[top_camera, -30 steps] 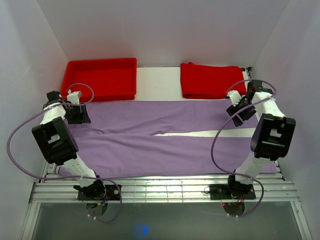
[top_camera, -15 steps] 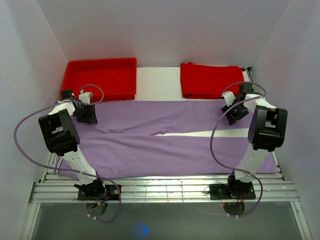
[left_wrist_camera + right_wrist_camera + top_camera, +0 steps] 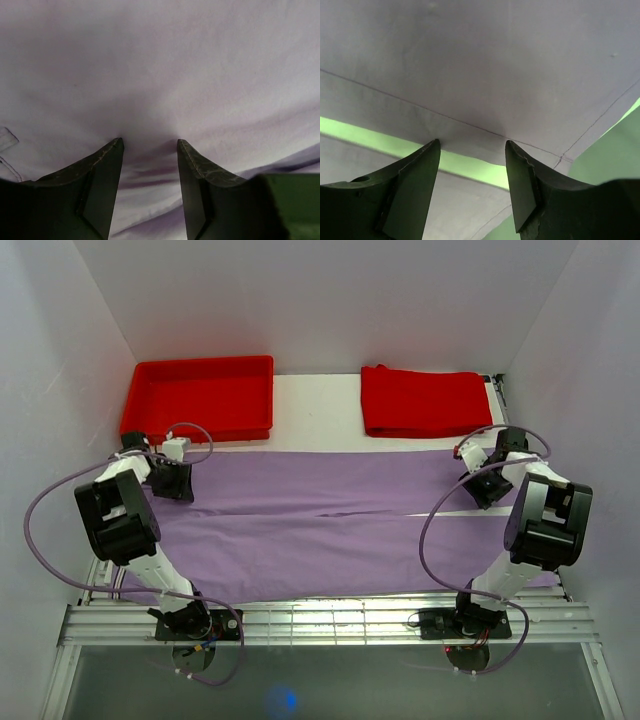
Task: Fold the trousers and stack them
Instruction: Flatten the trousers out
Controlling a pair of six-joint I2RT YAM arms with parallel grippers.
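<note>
Lilac fabric covers most of the white table (image 3: 315,405): the trousers (image 3: 330,530) lie spread flat across it, reaching from the left arm to the right arm, with their long edges running side to side. A shallow crease runs along the middle, between the two legs.

The left gripper (image 3: 172,480) is down on the far left corner of the trousers. In the left wrist view its two dark fingers (image 3: 107,170) stand apart, tips pressed against the cloth, and small wrinkles gather in the gap between them – nothing is pinched.

The right gripper (image 3: 487,488) is down on the far right end of the trousers. In the right wrist view its fingers (image 3: 420,170) are also parted, tips resting on the fabric near a thin stitched seam (image 3: 470,125), with a strip of bright green showing just below the cloth's edge.

Behind the trousers, at the far side of the table, sits a red plastic tray (image 3: 200,400) on the left – near the left gripper. A folded red cloth (image 3: 425,400) lies on the right, well apart from the tray.
</note>
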